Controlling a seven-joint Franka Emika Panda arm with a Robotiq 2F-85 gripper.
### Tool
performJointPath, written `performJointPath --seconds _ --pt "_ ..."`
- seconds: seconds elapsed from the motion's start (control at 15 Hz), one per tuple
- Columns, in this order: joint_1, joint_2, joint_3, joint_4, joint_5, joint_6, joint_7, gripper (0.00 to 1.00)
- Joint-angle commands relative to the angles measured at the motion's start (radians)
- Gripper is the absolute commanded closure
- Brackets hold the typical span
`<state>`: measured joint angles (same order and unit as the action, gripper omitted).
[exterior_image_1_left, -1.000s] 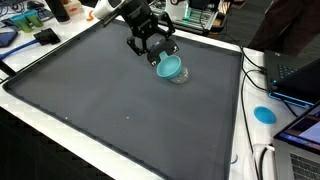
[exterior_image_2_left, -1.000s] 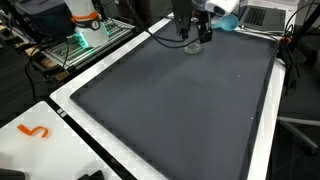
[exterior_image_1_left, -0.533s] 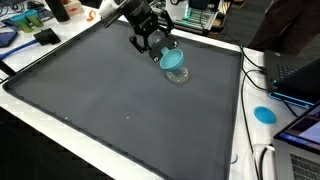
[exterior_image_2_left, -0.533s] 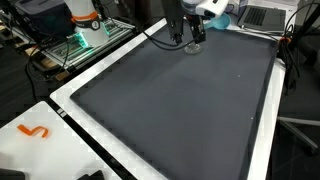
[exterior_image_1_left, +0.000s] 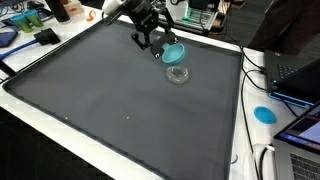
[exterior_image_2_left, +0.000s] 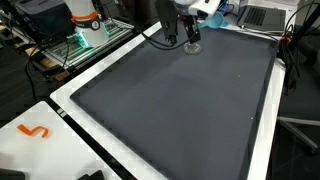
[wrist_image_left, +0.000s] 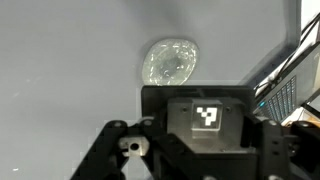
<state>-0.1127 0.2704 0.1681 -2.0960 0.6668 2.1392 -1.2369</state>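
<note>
Teal cup is pinched in your gripper, jaws about half open on it, and hangs above the dark mat with its mouth tipped sideways. Clear glass dish lies flat on the mat just below the cup. The wrist view shows the dish straight ahead of the fingers. Blue disc sits well apart, off the mat.

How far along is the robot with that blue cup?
Done: the gripper has the teal cup clamped and up off the dark mat. In hand: the cup hangs in the air, apart from the clear glass dish lying below. Left: the cup is not yet set down anywhere.
</note>
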Motion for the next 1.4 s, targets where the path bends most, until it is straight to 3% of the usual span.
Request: performJointPath --seconds 0.0,1.33 --pt "0.022 -0.052 -0.022 -0.070 0.040 0.034 -0.049 0.69" --pt "0.104 -0.115 -0.030 -0.179 -0.016 0.173 0.008 0.69"
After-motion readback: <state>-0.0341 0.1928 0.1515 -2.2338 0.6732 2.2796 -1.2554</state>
